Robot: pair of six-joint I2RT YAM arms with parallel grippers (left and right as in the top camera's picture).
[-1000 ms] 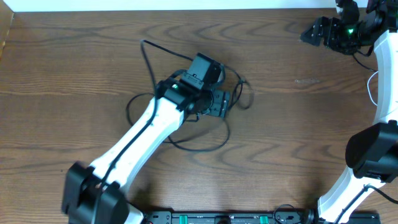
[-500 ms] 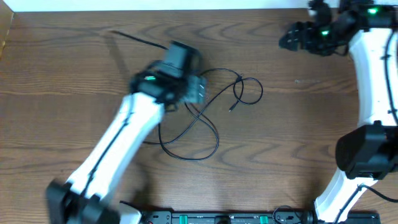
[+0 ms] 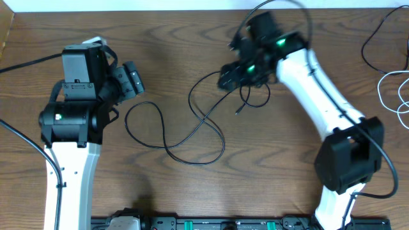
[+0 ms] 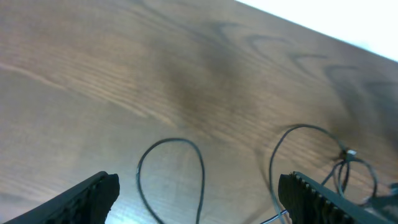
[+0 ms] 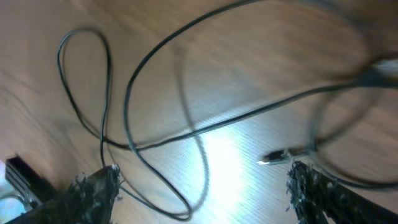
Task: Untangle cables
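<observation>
The long black cable (image 3: 204,120) lies in loose crossing loops on the middle of the wooden table. Its small plug end (image 3: 238,112) rests beside the right loop. My left gripper (image 3: 134,80) is open and empty, hovering left of the cable; the left wrist view (image 4: 199,193) shows several cable loops (image 4: 202,168) on the table beyond the fingers. My right gripper (image 3: 226,76) is open above the cable's right loops. The right wrist view (image 5: 202,186) shows black strands (image 5: 130,93) and the plug end (image 5: 273,158) below the fingers. The white cable (image 3: 383,89) lies apart at the far right edge.
A thicker black wire (image 3: 377,29) curls at the back right corner. A black wire (image 3: 25,62) runs off the left edge from the left arm. A black rail (image 3: 223,223) runs along the table's front edge.
My left arm swung left, away from the black cable, which now lies spread out. My right arm came from the back right corner to over the cable's right loops.
</observation>
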